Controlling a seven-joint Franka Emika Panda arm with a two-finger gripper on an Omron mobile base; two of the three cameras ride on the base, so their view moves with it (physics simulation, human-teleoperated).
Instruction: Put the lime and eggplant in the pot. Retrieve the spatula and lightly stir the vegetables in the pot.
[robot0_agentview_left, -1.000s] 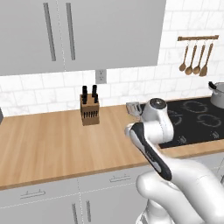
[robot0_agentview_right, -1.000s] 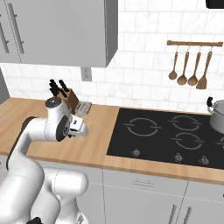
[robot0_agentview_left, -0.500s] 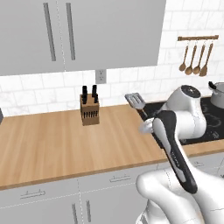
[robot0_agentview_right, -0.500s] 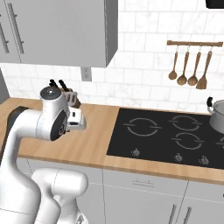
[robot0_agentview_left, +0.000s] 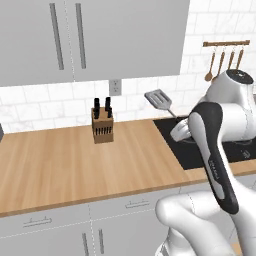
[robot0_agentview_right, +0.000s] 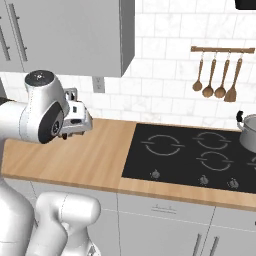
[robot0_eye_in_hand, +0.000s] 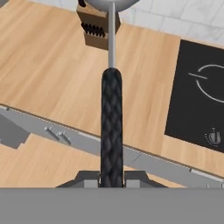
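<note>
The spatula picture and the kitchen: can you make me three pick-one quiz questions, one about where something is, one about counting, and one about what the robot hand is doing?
1. Where is the knife block?
A. on the wooden counter
B. on the stove
C. hanging on the wall

2. How many wooden utensils hang on the rail?
A. two
B. four
C. six

3. What is the end effector doing?
A. gaping open with nothing in it
B. shut on the spatula
C. holding the pot

Answers: 1 A, the block stands on the wood by the wall. 2 B, four hang side by side. 3 B, the hand view shows the black handle clamped between the fingers, blade raised off the counter.
</note>
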